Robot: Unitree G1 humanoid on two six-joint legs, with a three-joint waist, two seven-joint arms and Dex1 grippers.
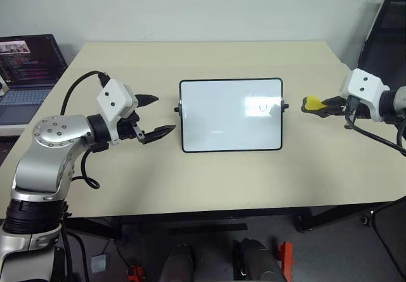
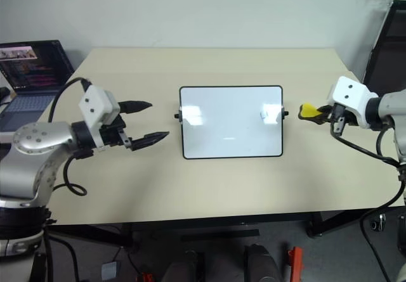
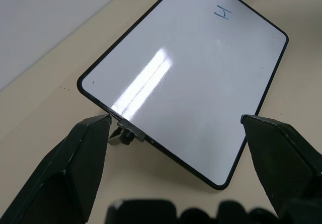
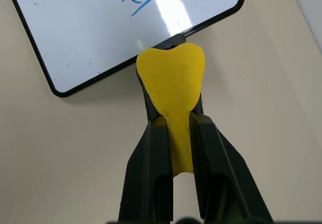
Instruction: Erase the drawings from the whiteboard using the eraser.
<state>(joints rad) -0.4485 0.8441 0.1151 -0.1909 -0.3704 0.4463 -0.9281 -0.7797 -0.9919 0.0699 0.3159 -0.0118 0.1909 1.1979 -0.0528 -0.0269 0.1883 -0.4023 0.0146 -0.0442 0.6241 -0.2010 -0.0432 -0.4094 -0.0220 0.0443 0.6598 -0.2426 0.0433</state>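
While the whiteboard (image 1: pixel 231 114) lies flat near the middle of the beige counter (image 1: pixel 209 180), the right hand (image 1: pixel 322 106) hangs off the board's right edge, apart from it, its two black fingers (image 4: pixel 151 158) pinched narrow on the yellow eraser (image 1: pixel 312 104), whose rounded end sticks out past the fingertips toward the board's right side knob. Left hand (image 1: pixel 155 116) sits just off the board's left edge, fingers spread wide and holding nothing; the left wrist view puts the board's left side knob (image 3: pixel 124 135) between them, not touched. One small blue marker squiggle (image 3: pixel 222 13) shows on the board near its right edge, toward the far right corner; in the right wrist view it sits just beyond the eraser's tip (image 4: pixel 171 58). Rest of the board surface reads white with glare streaks; cannot tell whether other marks remain. A laptop (image 1: pixel 28 73) with a lit screen stands at the far left, off the counter's corner.
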